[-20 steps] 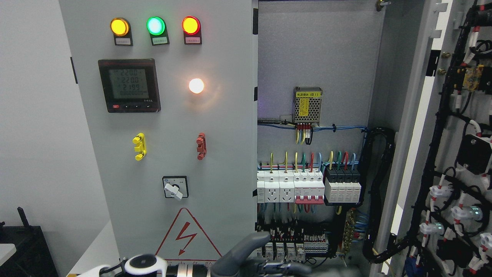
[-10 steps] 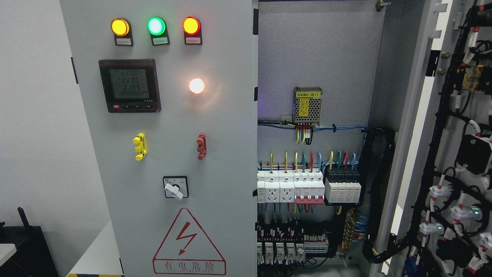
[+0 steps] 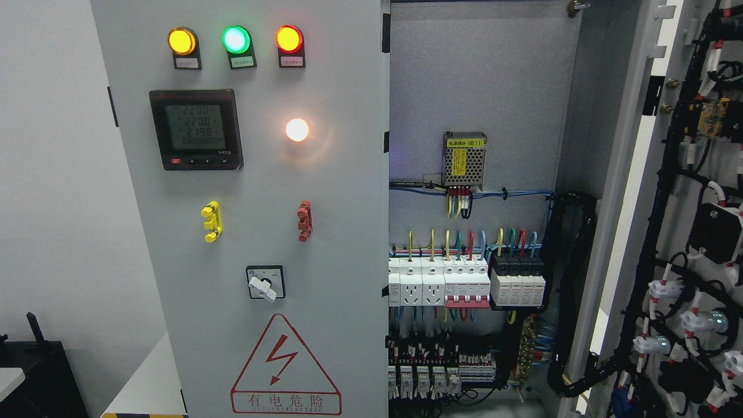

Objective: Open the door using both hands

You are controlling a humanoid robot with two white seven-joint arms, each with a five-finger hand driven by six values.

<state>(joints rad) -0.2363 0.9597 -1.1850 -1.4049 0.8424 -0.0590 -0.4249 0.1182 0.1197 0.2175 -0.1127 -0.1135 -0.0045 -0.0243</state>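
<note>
White wall fills the left side behind a big grey electrical cabinet (image 3: 244, 232). Its left door (image 3: 325, 174) is shut. On it glow three round lights (image 3: 235, 39), yellow, green and red, above a black meter (image 3: 195, 129) and a white knob switch (image 3: 264, 283). Low down sits a red lightning warning sign (image 3: 284, 366). The right door (image 3: 696, 232) stands swung wide open at the right, showing breakers (image 3: 464, 281) and coloured wires inside. No robot hand shows, so I cannot tell about fingers.

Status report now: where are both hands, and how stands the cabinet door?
Both hands out of view. Right door swung wide open, breakers exposed. Left door shut. Nothing blocking.
</note>
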